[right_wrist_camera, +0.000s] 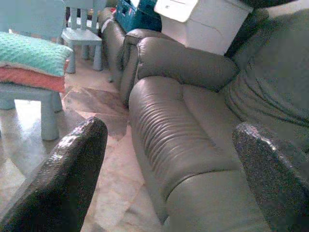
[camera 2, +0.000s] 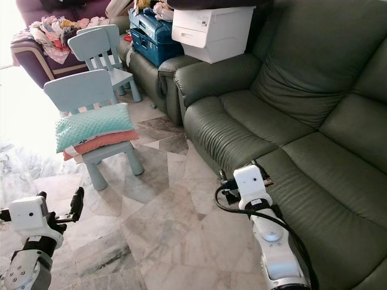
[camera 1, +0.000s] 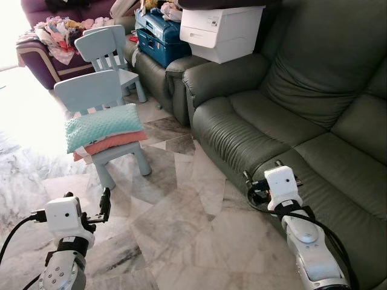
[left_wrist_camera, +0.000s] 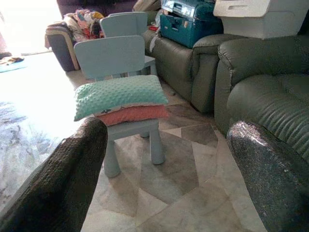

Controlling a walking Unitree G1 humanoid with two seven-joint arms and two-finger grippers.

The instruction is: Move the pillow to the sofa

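The left gripper hovered well above the marble floor, fingers spread and empty; the right gripper gaped beside the dark green leather sofa. Well ahead, the mint dotted pillow lay atop 1 coral cushion on the pale blue child's chair.

Grey-veined marble floor, glaring bright at left; three pale blue children's chairs; white storage box and teal suitcase.
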